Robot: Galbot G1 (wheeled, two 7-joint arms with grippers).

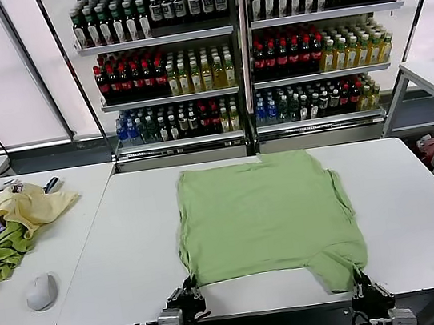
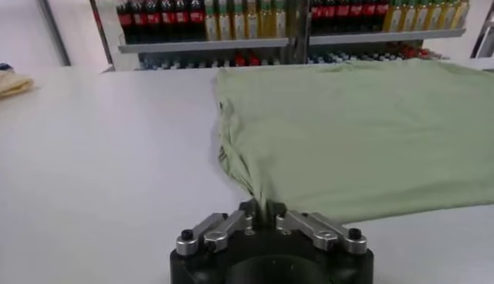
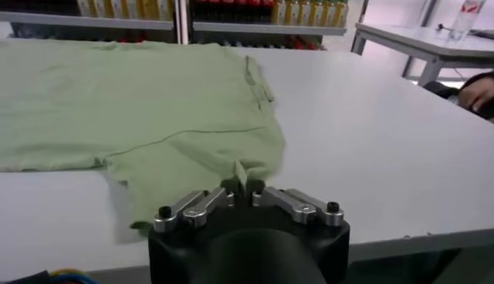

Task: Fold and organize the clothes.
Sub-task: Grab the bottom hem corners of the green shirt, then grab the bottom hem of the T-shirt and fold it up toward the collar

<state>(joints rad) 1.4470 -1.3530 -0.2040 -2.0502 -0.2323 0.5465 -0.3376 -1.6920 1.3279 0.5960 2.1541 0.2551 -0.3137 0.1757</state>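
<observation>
**Near side edge pinched at both corners, ready for the fold**

The sage-green polo shirt point(image 1: 267, 217) is spread flat on the white table point(image 1: 417, 207), lying between the two arms, its plain side up and its near edge at the table's front rim. The left gripper point(image 1: 190, 294) is seen closed on the shirt's near left corner; in the left wrist view the cloth is gathered into a small peak between the shut fingers point(image 2: 255, 207). The right gripper point(image 1: 361, 281) is likewise closed on the near right corner, where a fold of cloth is nipped between its fingers point(image 3: 248, 185).

For the step in hand, judged to be the lifting of the near edge and its carrying toward the far edge, both corners would best be raised together and level, so that the side edge is kept taut and no diagonal crease is drawn across the cloth. The right corner looks bunched and hangs lower than the left; some tension between the grippers would be needed to straighten it. The pinches are small, so a slip is possible if the cloth is tugged hard.

Counted: one polo shirt on the working table; two grippers, both engaged. On the side table point(image 1: 75, 190) to the left, one heap of other garments point(image 1: 8, 228) (yellow, olive and purple pieces can be told apart) and one computer mouse point(image 1: 41, 291) are seen. Behind, two shelf units point(image 1: 240, 26) of bottles are ranged; the bottles are too many to count.
</observation>
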